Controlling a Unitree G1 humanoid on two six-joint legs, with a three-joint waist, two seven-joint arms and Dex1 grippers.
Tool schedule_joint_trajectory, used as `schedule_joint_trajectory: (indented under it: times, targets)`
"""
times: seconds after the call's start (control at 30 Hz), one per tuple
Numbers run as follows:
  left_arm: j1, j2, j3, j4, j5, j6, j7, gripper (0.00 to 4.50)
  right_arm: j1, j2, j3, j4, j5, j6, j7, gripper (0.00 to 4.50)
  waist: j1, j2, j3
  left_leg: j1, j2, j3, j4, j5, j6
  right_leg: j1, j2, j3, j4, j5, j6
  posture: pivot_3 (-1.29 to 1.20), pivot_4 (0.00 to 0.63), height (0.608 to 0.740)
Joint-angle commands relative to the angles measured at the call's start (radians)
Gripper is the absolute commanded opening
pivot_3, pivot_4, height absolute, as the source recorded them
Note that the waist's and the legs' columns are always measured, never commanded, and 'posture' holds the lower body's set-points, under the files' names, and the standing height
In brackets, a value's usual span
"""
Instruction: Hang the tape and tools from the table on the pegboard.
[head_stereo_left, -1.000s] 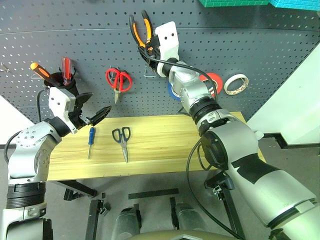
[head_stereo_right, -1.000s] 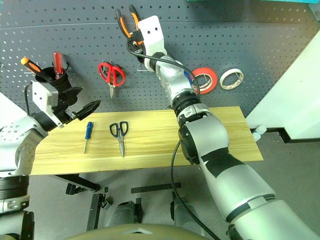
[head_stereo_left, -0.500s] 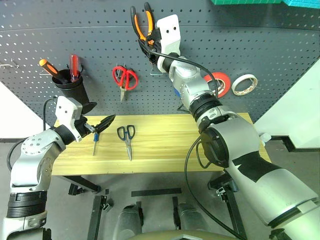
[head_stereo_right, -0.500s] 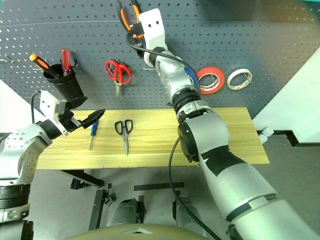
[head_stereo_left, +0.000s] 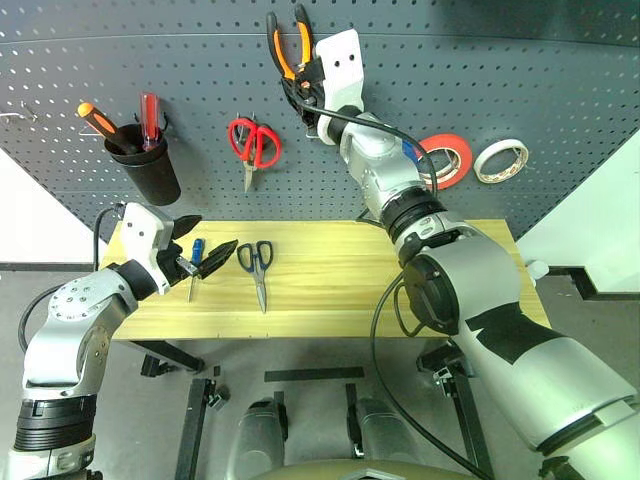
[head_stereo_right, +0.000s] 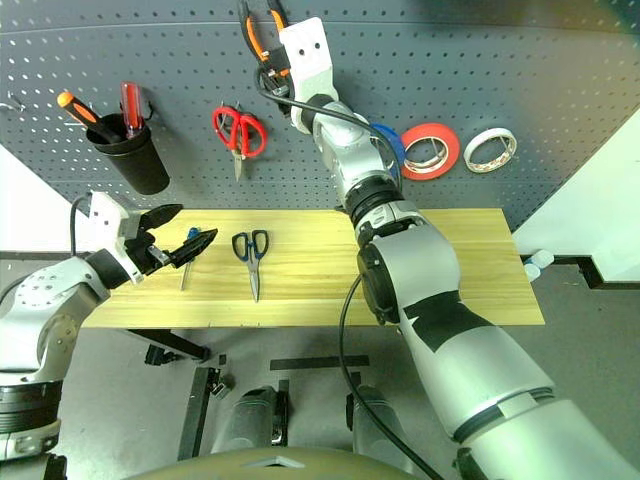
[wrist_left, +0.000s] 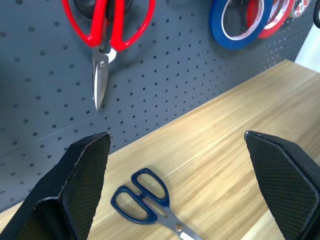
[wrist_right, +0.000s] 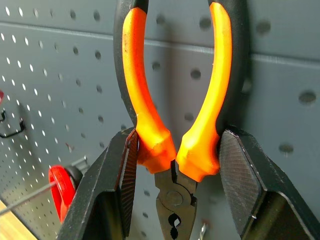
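Dark grey perforated pegboard (head_stereo_left: 560, 90) backs a light-wood table (head_stereo_left: 440, 280). Right gripper (wrist_right: 172, 175), fingers clamped on orange-and-black-handled pliers (head_stereo_left: 284, 45), seeks a hook there. Left gripper (head_stereo_left: 205, 245), fingers apart, hovers near blue-black-handled scissors (head_stereo_left: 257, 268), likely next.

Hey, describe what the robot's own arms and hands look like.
Both arms are glossy silver-grey shells with black joint rings, and a black cable loops along each. Each wrist carries a white block. The left hand and right hand have two black wedge-shaped fingers with cross-hatched textured pads.
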Motion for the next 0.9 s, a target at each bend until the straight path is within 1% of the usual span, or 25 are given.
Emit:
schedule_joint_trajectory:
  times: [0.03, 0.37, 0.53, 0.57, 0.6, 0.7, 0.77, 0.8, 0.9]
  targets:
    - [-0.004, 0.012, 0.011, -0.030, -0.012, -0.004, -0.008, 4.50, 0.015, -0.053, -0.024, -0.007, -0.003, -0.002, -0.045, 2.06, 0.000, 0.001, 0.002, 0.000, 0.000, -0.002, 0.000, 0.000, 0.000, 0.001, 0.000, -0.001, 0.000, 0.000, 0.000, 0.22, 0.241, 0.740]
    - [-0.012, 0.007, -0.002, -0.020, -0.001, -0.007, -0.018, 4.50, 0.026, -0.094, -0.045, 0.000, -0.011, 0.014, -0.077, 2.06, -0.001, 0.002, 0.021, 0.000, 0.000, -0.009, 0.000, 0.000, 0.000, 0.003, -0.001, -0.003, 0.000, 0.000, 0.000, 0.21, 0.241, 0.740]
    - [-0.029, 0.002, -0.012, 0.002, 0.013, -0.021, -0.018, 4.50, 0.048, -0.100, -0.050, -0.005, -0.005, 0.039, -0.080, 2.06, -0.001, 0.002, 0.022, 0.001, -0.001, -0.010, 0.000, 0.001, 0.001, 0.004, -0.002, -0.004, 0.000, 0.000, 0.000, 0.20, 0.238, 0.740]
    - [-0.030, 0.002, -0.015, 0.006, 0.015, -0.023, -0.019, 4.50, 0.048, -0.101, -0.051, -0.008, -0.003, 0.040, -0.080, 2.72, -0.001, 0.002, 0.022, 0.001, -0.001, -0.010, 0.000, 0.001, 0.001, 0.004, -0.002, -0.004, 0.000, 0.000, 0.000, 0.20, 0.237, 0.740]
    - [-0.034, 0.002, -0.018, 0.011, 0.017, -0.026, -0.020, 4.50, 0.047, -0.101, -0.052, -0.010, -0.001, 0.041, -0.079, 2.90, -0.002, 0.002, 0.023, 0.001, -0.001, -0.010, 0.000, 0.001, 0.001, 0.004, -0.002, -0.004, -0.001, 0.000, 0.000, 0.19, 0.236, 0.740]
    - [-0.044, -0.001, -0.026, 0.023, 0.020, -0.031, -0.021, 4.50, 0.040, -0.102, -0.056, -0.019, 0.006, 0.043, -0.072, 3.69, -0.002, 0.002, 0.026, 0.001, -0.001, -0.010, 0.000, 0.001, 0.001, 0.004, -0.002, -0.004, -0.001, 0.000, 0.000, 0.19, 0.230, 0.740]
    - [-0.051, -0.005, -0.031, 0.029, 0.023, -0.034, -0.021, 4.50, 0.033, -0.107, -0.062, -0.027, 0.015, 0.045, -0.065, 4.31, -0.001, 0.002, 0.027, 0.001, -0.001, -0.011, 0.000, 0.002, 0.002, 0.004, -0.002, -0.005, -0.001, 0.000, -0.001, 0.18, 0.227, 0.740]
    - [-0.054, -0.007, -0.033, 0.030, 0.024, -0.035, -0.021, 4.50, 0.030, -0.110, -0.066, -0.034, 0.021, 0.044, -0.058, 4.49, -0.001, 0.002, 0.027, 0.001, -0.001, -0.012, 0.000, 0.003, 0.002, 0.004, -0.003, -0.005, -0.001, 0.001, -0.001, 0.18, 0.226, 0.740]
    - [-0.061, -0.012, -0.035, 0.039, 0.028, -0.040, -0.023, 4.50, 0.019, -0.123, -0.076, -0.065, 0.041, 0.044, -0.027, 4.49, 0.000, 0.001, 0.028, 0.000, -0.002, -0.012, 0.000, 0.004, 0.002, 0.005, -0.005, -0.006, -0.001, 0.001, -0.001, 0.18, 0.214, 0.740]
